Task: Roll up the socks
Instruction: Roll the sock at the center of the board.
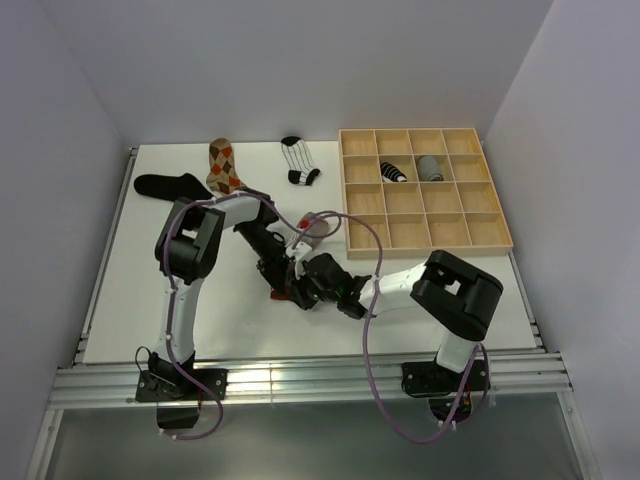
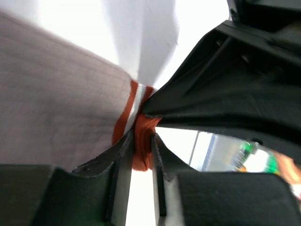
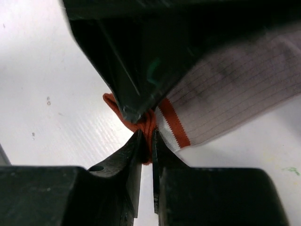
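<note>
At the far left of the table (image 1: 120,300) a plain black sock (image 1: 160,185) lies flat, with a tan-orange argyle sock (image 1: 223,166) just beside it, its lower end touching the black one. Further right along the back edge lies a black-and-white striped sock (image 1: 299,160), apart from both. In the middle of the table the two arms meet over a taupe sock (image 2: 61,103) with an orange cuff (image 2: 141,122) and a white band. The left claw (image 2: 141,137) is pinching the bunched cuff between its fingertips, and the right claw (image 3: 146,134), pressed nearly together, is nipping the same orange cuff from the other side, right against the left one. The sock's body trails away from the two claws over the white surface. At the right stands the wooden grid tray (image 1: 425,240). A rolled black sock with white bands (image 1: 394,172) fills one compartment of its second row, and a rolled grey sock (image 1: 430,168) sits in the next one to the right.
</note>
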Motion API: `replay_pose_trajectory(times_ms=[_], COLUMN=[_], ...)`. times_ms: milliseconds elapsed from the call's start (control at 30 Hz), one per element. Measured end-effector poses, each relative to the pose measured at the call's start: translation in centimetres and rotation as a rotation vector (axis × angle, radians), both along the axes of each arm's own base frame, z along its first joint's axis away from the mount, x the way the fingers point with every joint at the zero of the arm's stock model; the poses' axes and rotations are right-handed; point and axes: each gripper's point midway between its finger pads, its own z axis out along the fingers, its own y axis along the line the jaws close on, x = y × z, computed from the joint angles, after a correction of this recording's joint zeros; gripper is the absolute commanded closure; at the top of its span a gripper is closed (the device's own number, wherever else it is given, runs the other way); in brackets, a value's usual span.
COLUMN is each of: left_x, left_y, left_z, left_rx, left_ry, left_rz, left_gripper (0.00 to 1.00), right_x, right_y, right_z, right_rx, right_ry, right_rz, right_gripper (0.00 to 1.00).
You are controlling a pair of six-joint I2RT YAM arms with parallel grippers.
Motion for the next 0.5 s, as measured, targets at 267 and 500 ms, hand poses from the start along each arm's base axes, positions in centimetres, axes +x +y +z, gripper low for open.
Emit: replay_pose_trajectory(times_ms=[267,500], left_x=[5.6,8.5], left_y=[0.5,2.9], left_z=[3.0,5.5], left_rx=[-0.075,-0.067], left_ry=[-0.265,-0.576], left_rz=[0.197,0.332], left_gripper=[0.72,0.7], right_x=[0.8,0.2], right_y=[-0.9,-0.2], right_z=[-0.1,0.0], right_rx=[0.072,0.076], right_ry=[0.203,0.424], right_rz=[-0.052,-0.053], right_gripper=[0.99,0.99])
